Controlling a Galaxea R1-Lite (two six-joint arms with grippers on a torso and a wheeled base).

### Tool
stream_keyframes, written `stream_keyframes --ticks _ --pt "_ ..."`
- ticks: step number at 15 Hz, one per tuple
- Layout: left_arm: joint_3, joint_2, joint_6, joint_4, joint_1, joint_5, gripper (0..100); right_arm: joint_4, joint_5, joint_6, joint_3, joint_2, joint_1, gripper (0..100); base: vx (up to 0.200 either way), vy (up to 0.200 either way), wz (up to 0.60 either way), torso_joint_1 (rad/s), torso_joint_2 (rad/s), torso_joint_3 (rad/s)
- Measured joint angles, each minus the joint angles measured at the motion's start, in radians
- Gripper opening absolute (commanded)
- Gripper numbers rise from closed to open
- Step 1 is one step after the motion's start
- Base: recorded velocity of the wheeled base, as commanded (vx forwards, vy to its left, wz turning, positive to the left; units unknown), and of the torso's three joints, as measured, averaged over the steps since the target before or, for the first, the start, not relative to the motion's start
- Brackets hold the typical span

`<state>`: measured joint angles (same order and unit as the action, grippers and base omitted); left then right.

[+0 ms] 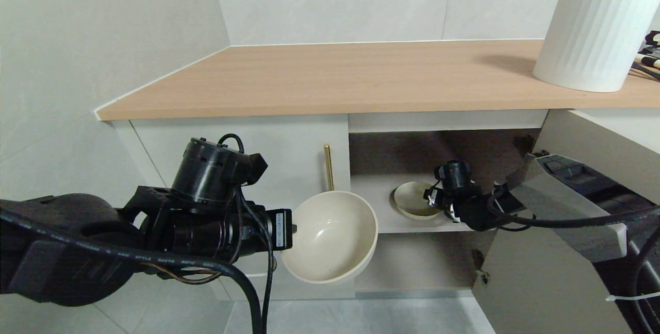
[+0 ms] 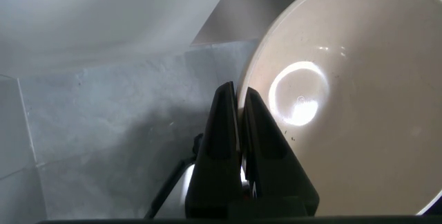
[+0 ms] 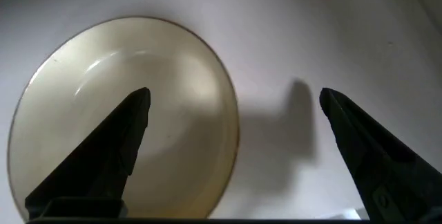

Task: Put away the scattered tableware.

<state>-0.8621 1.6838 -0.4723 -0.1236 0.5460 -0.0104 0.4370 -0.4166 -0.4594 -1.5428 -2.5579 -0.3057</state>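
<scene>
Step in hand, by judgement: storing dishes in the lower cabinet, about halfway done.

Held at its rim by the left tool [image 1: 290,234], pressed tight onto the edge: a cream bowl [image 1: 330,236], tipped on its side in the air, just before the closed cabinet door and near the brass handle [image 1: 328,166].

Already lying flat on the cabinet shelf [image 1: 374,189]: a smaller dish [image 1: 414,200]. Just above it, the right tool [image 3: 235,106], spread wide and, as far as can be told from this angle, touching nothing.

Next, probably: close the right tool. Then spread the left tool, with the bowl still outside the opening. Calls for care at the frame edge, because of the wide bowl and the thin hold on its rim.

On the counter [image 1: 330,76], well apart: a white ribbed container [image 1: 593,30].
</scene>
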Motion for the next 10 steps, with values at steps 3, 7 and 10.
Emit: stream_keyframes --ticks 3,7,10 --pt "-0.045 0.029 0.001 0.090 0.000 -0.001 0 -0.001 0.053 -0.001 0.135 0.101 -0.027 100 0.000 0.000 0.00 0.000 0.00 0.000" --pt "-0.151 0.086 0.003 0.260 0.014 -0.041 0 -0.024 0.189 0.017 0.357 0.308 -0.125 100 0.000 0.000 0.00 0.000 0.00 0.000" --pt "-0.161 0.155 0.014 0.264 0.042 -0.142 0 -0.117 0.265 0.048 0.473 0.478 -0.210 100 0.000 0.000 0.00 0.000 0.00 0.000"
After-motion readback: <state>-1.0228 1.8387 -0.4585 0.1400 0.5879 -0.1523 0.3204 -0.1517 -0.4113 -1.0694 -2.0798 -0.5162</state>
